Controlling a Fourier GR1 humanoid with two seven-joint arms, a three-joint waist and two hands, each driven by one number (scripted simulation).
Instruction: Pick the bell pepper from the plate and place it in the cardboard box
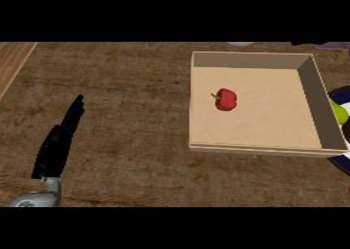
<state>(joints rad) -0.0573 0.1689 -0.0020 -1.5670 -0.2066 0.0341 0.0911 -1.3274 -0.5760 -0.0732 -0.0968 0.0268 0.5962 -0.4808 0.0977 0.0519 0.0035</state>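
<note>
Left hand [58, 146] rests with fingers straight (right hand unseen), bell pepper [225, 99] far right of it inside cardboard box [318, 99].

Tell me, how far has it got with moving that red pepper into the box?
It looks done: the red bell pepper lies on the floor of the cardboard box, apart from its walls. Nothing is in hand; the left hand shows at the view's left with straight fingers, holding nothing, and the right hand is out of view. The plate sits at the right edge beside the box, with a yellow-green thing on it. Nothing seems left to do.
</note>
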